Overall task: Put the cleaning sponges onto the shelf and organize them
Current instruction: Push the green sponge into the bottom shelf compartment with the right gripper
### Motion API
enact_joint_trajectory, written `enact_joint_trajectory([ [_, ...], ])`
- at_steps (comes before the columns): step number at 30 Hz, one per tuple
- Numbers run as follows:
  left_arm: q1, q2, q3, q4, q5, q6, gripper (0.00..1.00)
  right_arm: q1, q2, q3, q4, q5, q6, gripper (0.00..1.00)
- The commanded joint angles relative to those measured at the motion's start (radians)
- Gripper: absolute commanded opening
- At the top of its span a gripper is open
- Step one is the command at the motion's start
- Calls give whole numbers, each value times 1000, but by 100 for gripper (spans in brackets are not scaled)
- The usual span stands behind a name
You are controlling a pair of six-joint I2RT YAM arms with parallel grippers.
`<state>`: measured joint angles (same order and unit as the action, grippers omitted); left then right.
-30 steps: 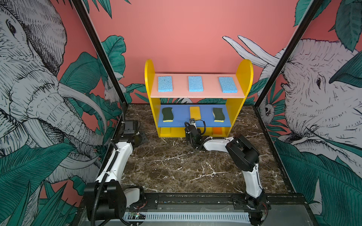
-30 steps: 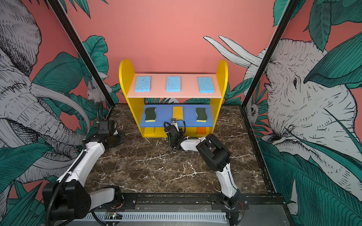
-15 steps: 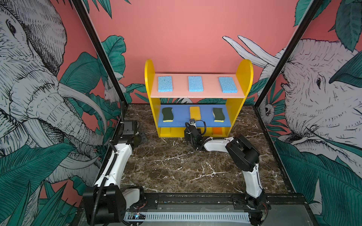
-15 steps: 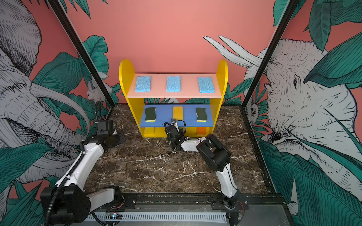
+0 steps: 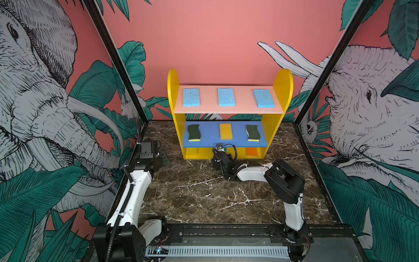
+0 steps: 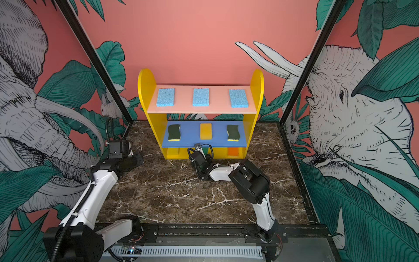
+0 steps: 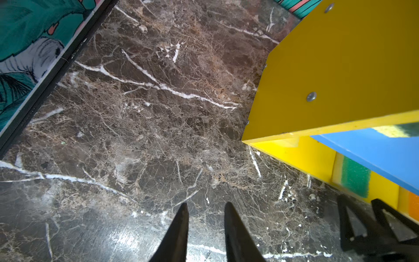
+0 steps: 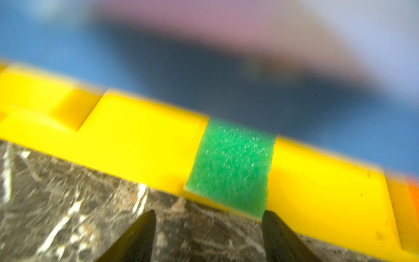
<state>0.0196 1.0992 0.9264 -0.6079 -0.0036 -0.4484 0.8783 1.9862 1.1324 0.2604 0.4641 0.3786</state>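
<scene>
Ringing the dark marbled table (image 5: 204,192) are wall panels (image 5: 45,90) printed with elephants and green leaves on salmon pink, with black frame posts (image 5: 118,65) at the back corners. The shelf (image 5: 272,127) stands at the back centre of the table. Its blue middle board (image 5: 210,136) overhangs the base tier. The right arm (image 5: 249,173) lies low across the table in front of that tier, and its wrist camera (image 5: 219,147) covers the middle of the opening in both top views.

The right claw (image 8: 208,213) points into the base tier, fingers spread wide with nothing between them and tips just short of the green sponge (image 8: 231,167). The left claw (image 7: 206,204) hangs over bare table off the shelf's left side, fingers slightly parted and pinching nothing.

Every sponge in view is on the shelf. Three light-blue sponges (image 5: 226,97), porous rectangles, lie evenly spaced on the pink top board (image 5: 242,108). On the blue board, two wavy sponges (image 5: 193,132), dark green over yellow, flank a plain yellow sponge (image 5: 226,131). In the base tier the green sponge lies flat at the centre, bright and coarse-grained, its near end at the front edge. An orange sponge (image 5: 251,151) sits to the right. At the left is a raised yellow block (image 8: 40,120), hard to tell from the yellow base.
</scene>
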Motion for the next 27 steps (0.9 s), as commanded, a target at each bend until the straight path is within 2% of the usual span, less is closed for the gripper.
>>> enact_joint_trajectory([
  [1, 5, -31, -17, -35, 14, -2, 30, 11, -73, -56, 9, 21, -14, 67],
  [3, 4, -36, -17, -38, 20, -2, 30, 11, -97, -107, 54, 9, -28, 51],
  [5, 4, -40, -19, -40, 23, -4, 30, 8, -119, -171, 145, -4, -44, 42],
  [8, 5, -45, -30, -35, 27, -9, 30, -8, -124, -229, 273, -21, -27, 37],
  [11, 3, -44, -42, -23, 34, -19, 30, -28, -84, -234, 363, -85, 10, 29],
  [16, 5, -40, -56, -1, 45, -15, 29, -39, 0, -207, 472, -136, 50, 28],
  [20, 4, -38, -72, 21, 48, -15, 29, -52, 32, -160, 432, -168, 79, 28],
  [27, 5, -20, -82, 53, 72, -23, 29, -55, 46, -141, 415, -131, 89, 29],
])
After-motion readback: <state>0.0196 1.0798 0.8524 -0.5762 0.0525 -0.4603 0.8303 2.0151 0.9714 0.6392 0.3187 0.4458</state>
